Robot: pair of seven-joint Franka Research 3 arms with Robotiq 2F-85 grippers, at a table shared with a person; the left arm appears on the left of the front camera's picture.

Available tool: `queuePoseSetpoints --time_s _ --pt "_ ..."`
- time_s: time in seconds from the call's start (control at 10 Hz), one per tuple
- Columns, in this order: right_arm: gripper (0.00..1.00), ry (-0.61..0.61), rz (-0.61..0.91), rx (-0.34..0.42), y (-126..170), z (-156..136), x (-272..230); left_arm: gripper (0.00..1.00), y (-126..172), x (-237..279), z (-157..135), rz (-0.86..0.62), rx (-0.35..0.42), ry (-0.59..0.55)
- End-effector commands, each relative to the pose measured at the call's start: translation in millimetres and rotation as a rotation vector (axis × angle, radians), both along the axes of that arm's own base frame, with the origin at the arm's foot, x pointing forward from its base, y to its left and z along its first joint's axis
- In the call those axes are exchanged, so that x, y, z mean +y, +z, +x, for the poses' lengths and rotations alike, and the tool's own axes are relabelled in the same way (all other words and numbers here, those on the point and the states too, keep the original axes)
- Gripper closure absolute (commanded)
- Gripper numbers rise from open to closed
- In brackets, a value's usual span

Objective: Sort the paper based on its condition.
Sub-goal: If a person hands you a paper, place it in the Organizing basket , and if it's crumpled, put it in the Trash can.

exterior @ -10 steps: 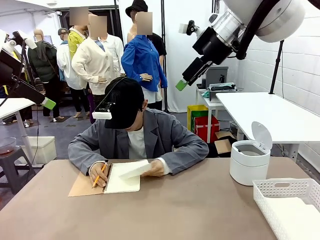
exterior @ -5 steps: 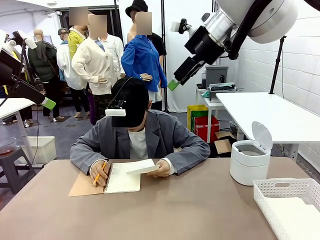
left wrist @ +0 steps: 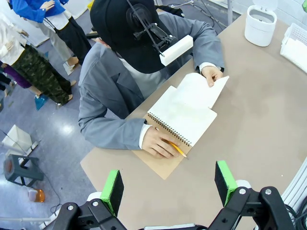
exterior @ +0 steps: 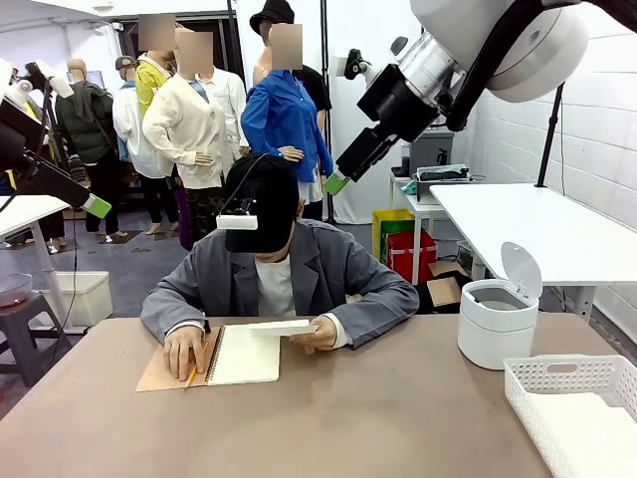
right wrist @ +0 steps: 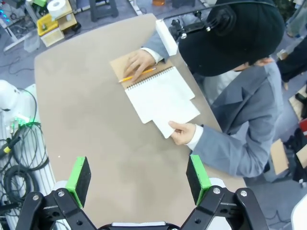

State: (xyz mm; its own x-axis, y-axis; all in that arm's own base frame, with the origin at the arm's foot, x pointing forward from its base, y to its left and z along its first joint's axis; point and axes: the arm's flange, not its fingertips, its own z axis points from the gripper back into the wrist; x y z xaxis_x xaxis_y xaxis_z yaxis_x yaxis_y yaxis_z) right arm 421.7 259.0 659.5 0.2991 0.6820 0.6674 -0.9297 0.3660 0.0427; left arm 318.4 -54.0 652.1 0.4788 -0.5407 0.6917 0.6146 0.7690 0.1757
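Note:
Across the table a person holds a white sheet (exterior: pixel 283 327) by its edge, low and nearly flat over the open page of a spiral notebook (exterior: pixel 242 357) with a brown cover. Seen from above, the sheet (right wrist: pixel 177 116) (left wrist: pixel 203 89) sticks out past the notebook (right wrist: pixel 154 91) (left wrist: pixel 181 116). The person's other hand rests on the cover with a pencil (left wrist: pixel 171 146). My left gripper (left wrist: pixel 169 187) hangs open high above the table's near-left part, and it shows at the left edge (exterior: pixel 96 206). High above the table, my right gripper (right wrist: pixel 138 177) (exterior: pixel 338 181) is open too. The paper ball is out of view.
A white round bin (exterior: pixel 495 322) with its lid up stands at the table's right. A white slotted basket (exterior: pixel 575 376) sits at the near right corner. A second white table (exterior: pixel 537 227) stands behind on the right.
My right arm has swung further left above the table. The person has lowered the sheet from a raised tilt to nearly flat over the notebook, and laid the pencil hand down.

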Motion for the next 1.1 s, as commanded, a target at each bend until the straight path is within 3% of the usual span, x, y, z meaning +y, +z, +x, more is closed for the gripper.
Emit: queuePoseSetpoints --time_s 0.0,1.0 --pt "0.00 0.001 0.005 -0.006 4.1 3.1 -0.1 0.00 0.4 0.7 0.2 -0.001 -0.002 0.002" --pt "0.00 0.001 0.005 -0.006 4.1 3.1 -0.1 0.00 0.4 0.7 0.2 -0.001 -0.002 0.002"
